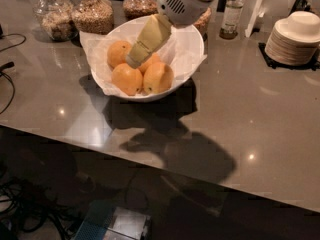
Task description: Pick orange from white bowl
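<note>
The white bowl [192, 59], lined with crinkled white paper, stands on the grey counter at upper middle. Several look-alike oranges lie in it: one at the back left [118, 53], one at the front left [127, 79], one at the front right [159, 77], and one in the middle [151, 62] partly hidden by my gripper. I cannot tell which is largest. My gripper [134, 62] reaches down into the bowl from the upper right. Its yellowish tip is between the back-left and middle oranges, just above the front-left one.
Glass jars of grains [92, 15] stand behind the bowl at the back left. A small bottle [231, 15] and a stack of small white dishes [295, 38] stand at the back right. Cables [7, 66] lie at the left edge. The counter's front edge runs across the lower frame.
</note>
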Action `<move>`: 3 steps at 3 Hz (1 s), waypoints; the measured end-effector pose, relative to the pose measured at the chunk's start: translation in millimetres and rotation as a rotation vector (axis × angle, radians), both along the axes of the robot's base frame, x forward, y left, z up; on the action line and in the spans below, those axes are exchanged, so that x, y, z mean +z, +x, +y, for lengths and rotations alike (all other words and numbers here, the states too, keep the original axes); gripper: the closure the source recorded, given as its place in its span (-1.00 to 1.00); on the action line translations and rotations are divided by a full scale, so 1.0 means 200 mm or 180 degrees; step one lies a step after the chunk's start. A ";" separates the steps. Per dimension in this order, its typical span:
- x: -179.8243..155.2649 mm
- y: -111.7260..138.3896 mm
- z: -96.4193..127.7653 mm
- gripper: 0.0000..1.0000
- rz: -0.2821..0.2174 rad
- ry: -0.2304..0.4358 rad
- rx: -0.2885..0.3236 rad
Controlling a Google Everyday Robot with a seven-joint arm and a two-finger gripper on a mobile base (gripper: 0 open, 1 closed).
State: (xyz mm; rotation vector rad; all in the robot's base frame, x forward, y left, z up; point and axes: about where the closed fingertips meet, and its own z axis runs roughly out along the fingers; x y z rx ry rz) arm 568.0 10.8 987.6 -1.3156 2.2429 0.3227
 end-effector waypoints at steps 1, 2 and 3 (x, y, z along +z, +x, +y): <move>-0.04 0.01 0.10 -0.62 0.0001 -0.0020 0.0021; -0.13 0.02 0.16 -0.15 0.0097 -0.0096 -0.0021; -0.23 0.06 0.19 -0.04 0.0229 -0.0181 -0.0118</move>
